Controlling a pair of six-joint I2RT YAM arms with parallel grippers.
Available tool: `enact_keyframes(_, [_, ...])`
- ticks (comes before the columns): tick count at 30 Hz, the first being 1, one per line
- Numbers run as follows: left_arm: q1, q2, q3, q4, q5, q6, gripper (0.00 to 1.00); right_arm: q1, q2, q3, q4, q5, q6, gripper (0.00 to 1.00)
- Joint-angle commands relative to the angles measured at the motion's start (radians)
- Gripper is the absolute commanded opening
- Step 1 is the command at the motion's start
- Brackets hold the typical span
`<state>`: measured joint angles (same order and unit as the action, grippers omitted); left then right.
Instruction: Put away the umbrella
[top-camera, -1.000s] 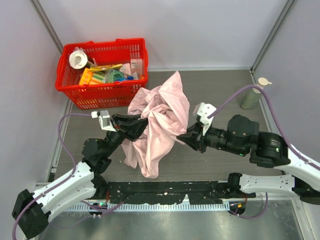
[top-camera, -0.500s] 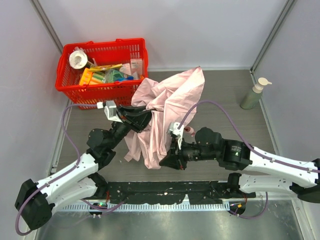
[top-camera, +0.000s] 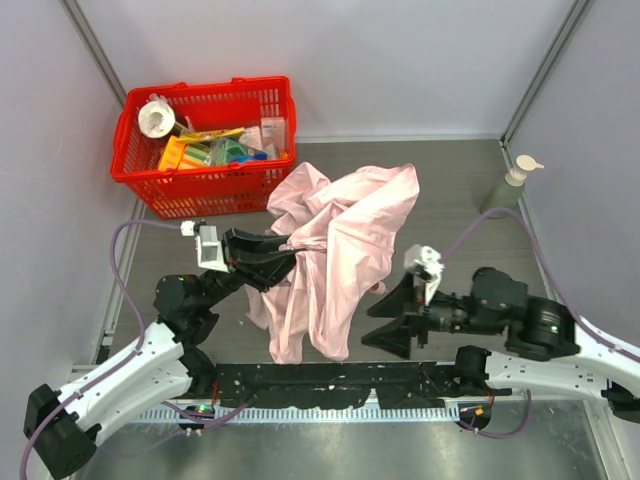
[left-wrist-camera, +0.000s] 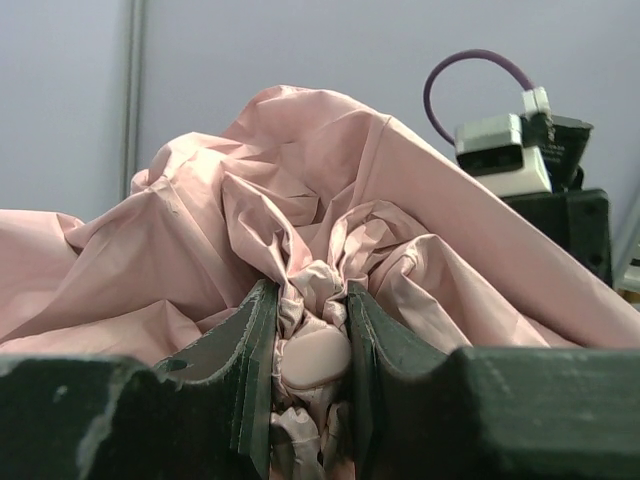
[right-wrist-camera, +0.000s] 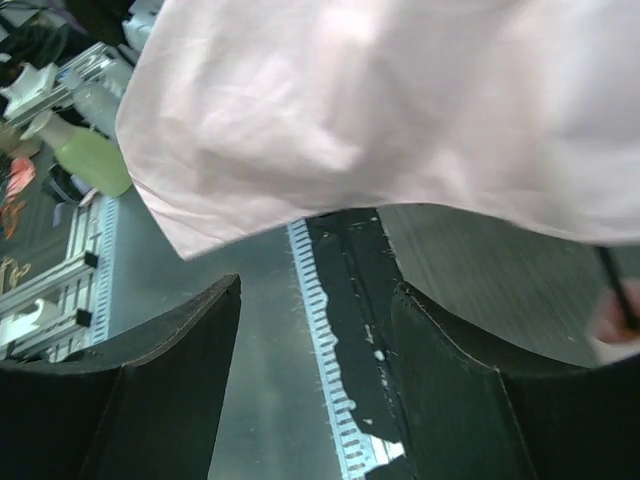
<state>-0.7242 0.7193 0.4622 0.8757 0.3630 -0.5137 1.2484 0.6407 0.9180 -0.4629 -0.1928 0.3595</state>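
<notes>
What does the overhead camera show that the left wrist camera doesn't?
Only the overhead view shows the red basket, the green pump bottle and the right arm's fingers, spread open beside the cloth and holding nothing. Only the left wrist view shows, close up, the left fingers pinched shut on a bunched knot of fabric. Both show the pale pink umbrella, crumpled and draped.

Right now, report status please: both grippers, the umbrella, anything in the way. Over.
Left gripper shut on umbrella fabric. Right gripper open, empty, under hanging cloth. Red basket close behind, partly filled.
</notes>
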Motion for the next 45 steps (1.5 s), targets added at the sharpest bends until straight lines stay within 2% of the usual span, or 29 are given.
enact_keyframes(1, [0.005, -0.056, 0.036, -0.041, 0.117, 0.035, 0.00, 0.005, -0.084, 0.053, -0.193, 0.255, -0.030, 0.67])
enact_keyframes(2, [0.005, -0.067, 0.045, -0.070, 0.135, 0.044, 0.00, 0.005, -0.099, 0.067, -0.239, 0.354, -0.027, 0.66])
enact_keyframes(4, [0.003, -0.090, 0.061, -0.139, 0.168, 0.067, 0.00, 0.005, -0.119, 0.100, -0.272, 0.456, -0.024, 0.66])
enact_keyframes(6, [0.005, -0.109, 0.079, -0.219, 0.183, 0.093, 0.00, 0.005, -0.131, 0.136, -0.257, 0.478, -0.039, 0.66])
enact_keyframes(8, [0.005, -0.124, 0.092, -0.276, 0.185, 0.107, 0.00, 0.003, -0.128, 0.172, -0.218, 0.440, -0.065, 0.66])
enact_keyframes(11, [0.003, -0.136, 0.102, -0.316, 0.168, 0.107, 0.00, 0.005, -0.108, 0.226, -0.155, 0.282, -0.096, 0.65])
enact_keyframes(13, [0.003, -0.133, 0.105, -0.325, 0.180, 0.095, 0.00, 0.005, -0.081, 0.240, -0.090, 0.232, -0.106, 0.65])
enact_keyframes(21, [0.003, -0.121, 0.087, -0.270, 0.251, 0.029, 0.00, 0.005, 0.097, 0.262, -0.071, 0.326, -0.211, 0.66])
enact_keyframes(25, [0.005, -0.115, 0.081, -0.228, 0.289, -0.008, 0.00, 0.005, 0.131, 0.232, -0.034, 0.331, -0.237, 0.66])
enact_keyframes(31, [0.005, -0.096, 0.082, -0.207, 0.326, -0.032, 0.00, 0.005, 0.163, 0.197, 0.013, 0.234, -0.245, 0.73])
enact_keyframes(35, [0.005, -0.081, 0.085, -0.167, 0.329, -0.049, 0.00, 0.005, 0.175, 0.170, 0.029, 0.256, -0.241, 0.79])
enact_keyframes(45, [0.003, 0.011, 0.084, -0.015, 0.338, -0.144, 0.00, 0.005, 0.223, 0.114, 0.110, 0.294, -0.232, 0.81])
